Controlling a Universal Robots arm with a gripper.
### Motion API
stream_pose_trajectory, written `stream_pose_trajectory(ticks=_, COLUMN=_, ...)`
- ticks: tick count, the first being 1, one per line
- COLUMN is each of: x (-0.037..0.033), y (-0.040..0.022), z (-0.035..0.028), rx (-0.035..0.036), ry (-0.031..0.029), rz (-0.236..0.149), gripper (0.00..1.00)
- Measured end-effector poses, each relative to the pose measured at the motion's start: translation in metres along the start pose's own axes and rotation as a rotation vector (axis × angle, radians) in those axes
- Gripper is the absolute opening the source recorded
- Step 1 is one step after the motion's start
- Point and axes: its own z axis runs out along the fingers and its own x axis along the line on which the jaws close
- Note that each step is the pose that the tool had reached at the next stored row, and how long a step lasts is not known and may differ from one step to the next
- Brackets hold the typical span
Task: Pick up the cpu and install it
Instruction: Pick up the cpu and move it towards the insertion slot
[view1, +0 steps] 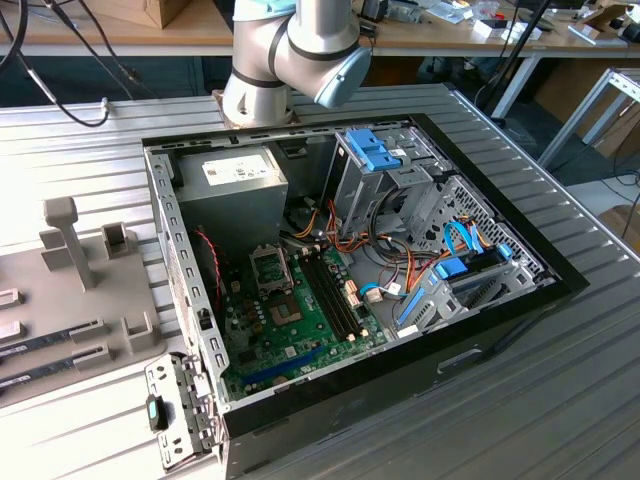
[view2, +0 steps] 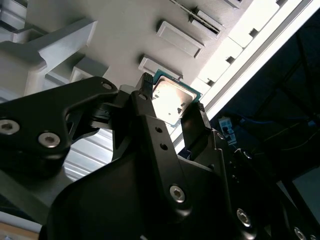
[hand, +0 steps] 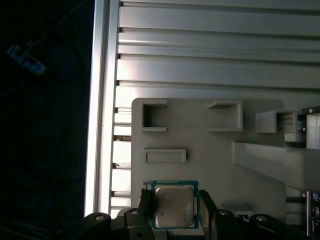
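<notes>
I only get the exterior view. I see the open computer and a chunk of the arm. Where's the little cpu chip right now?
Observer: In both wrist views the cpu sits in the gripper, with one of the fingers against each of two opposite edges.
Operator: Which way up is it?
Observer: In the first wrist view, its silvery metal top faces the camera, with the green rim showing all around.
Operator: What's behind it?
Observer: A pale grey holder tray with empty rectangular pockets, lying on the ribbed metal table.
</notes>
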Motion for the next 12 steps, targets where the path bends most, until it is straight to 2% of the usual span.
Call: stream_pose_trajectory(ticks=12, x=-0.0001, y=0.0002, z=-0.0048, rx=0.0, ry=0.0001, rz=0.0, gripper=0.47)
